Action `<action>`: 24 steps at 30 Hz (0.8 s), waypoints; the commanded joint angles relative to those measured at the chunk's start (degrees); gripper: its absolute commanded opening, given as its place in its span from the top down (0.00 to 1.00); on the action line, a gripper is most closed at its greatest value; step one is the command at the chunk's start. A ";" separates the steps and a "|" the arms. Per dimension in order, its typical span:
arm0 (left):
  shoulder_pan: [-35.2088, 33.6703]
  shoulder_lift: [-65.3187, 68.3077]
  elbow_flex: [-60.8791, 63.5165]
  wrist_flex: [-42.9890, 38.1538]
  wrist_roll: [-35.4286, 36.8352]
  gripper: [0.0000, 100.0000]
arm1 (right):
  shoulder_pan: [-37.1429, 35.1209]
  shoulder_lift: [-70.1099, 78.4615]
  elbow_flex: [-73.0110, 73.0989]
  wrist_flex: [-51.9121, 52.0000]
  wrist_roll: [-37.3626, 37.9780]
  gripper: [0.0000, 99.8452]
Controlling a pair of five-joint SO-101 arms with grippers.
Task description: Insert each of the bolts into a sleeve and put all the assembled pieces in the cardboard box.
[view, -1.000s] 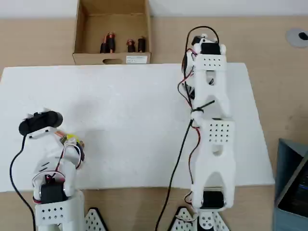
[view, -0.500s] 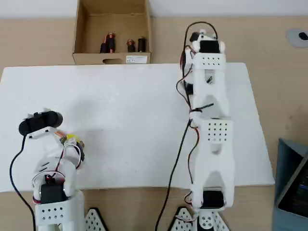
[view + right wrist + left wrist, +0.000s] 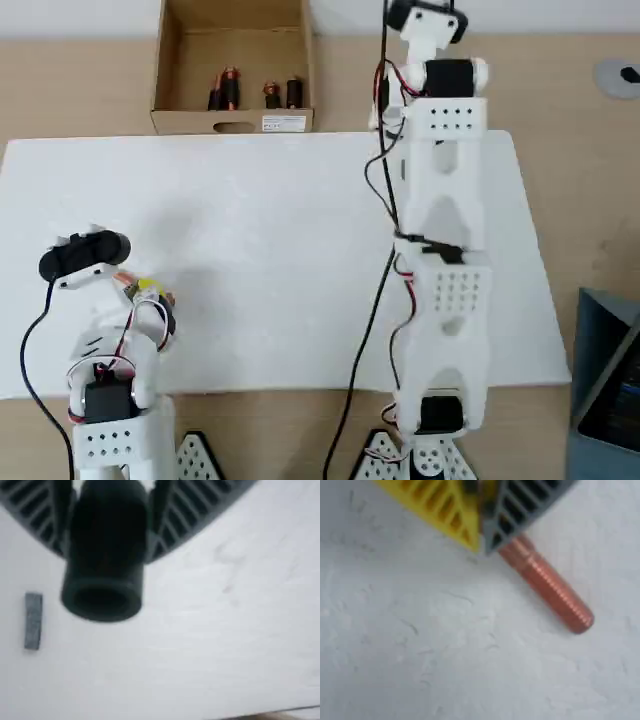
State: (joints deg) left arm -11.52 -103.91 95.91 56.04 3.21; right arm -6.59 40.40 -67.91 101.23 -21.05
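Inside cardboard box [image 3: 200, 122]: 4 assembled pcs [image 3: 230, 88], side by side

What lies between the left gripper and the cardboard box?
Only bare white mat between left gripper and cardboard box, in the high view.

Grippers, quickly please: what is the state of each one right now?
Left gripper: shut on the copper bolt.
Right gripper: shut on the black sleeve.
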 commanded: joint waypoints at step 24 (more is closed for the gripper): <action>0.70 -0.13 -6.51 2.99 0.09 0.99 | 4.00 -80.13 69.67 -0.09 0.53 0.99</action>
State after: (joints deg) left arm -11.34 -103.91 95.21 56.75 3.21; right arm -5.27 -33.45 -3.65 101.23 -19.74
